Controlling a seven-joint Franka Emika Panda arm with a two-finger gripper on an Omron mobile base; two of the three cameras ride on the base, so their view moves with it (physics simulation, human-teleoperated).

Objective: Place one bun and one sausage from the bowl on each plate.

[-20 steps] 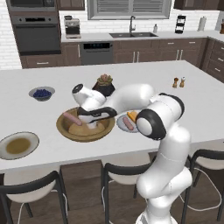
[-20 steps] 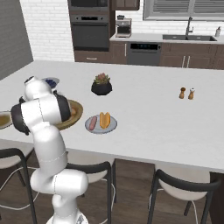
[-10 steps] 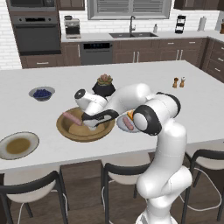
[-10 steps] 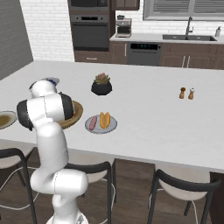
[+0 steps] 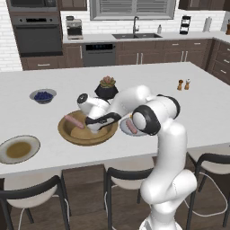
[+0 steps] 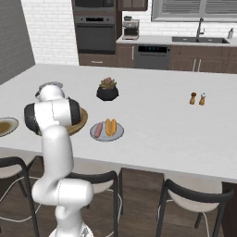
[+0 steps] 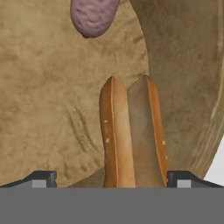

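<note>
Gripper (image 7: 112, 179): spread wide, one fingertip on each side of the bun, not pinching it.
Bun (image 7: 131, 135): lying in the wooden bowl (image 5: 67, 132).
Sausage (image 7: 93, 16): in the bowl, near the bun.

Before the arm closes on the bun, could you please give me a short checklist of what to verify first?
1. Jaws open on the gripper: ok.
2. Bun lies between the fingertips: ok.
3. Sausage clear of the jaws, farther along in the bowl: ok.
4. Near plate already has bun and sausage: ok.
5. Far plate free to receive food: ok, no bun or sausage on it.
6. Fingertips low enough to grip: cannot tell.
</note>
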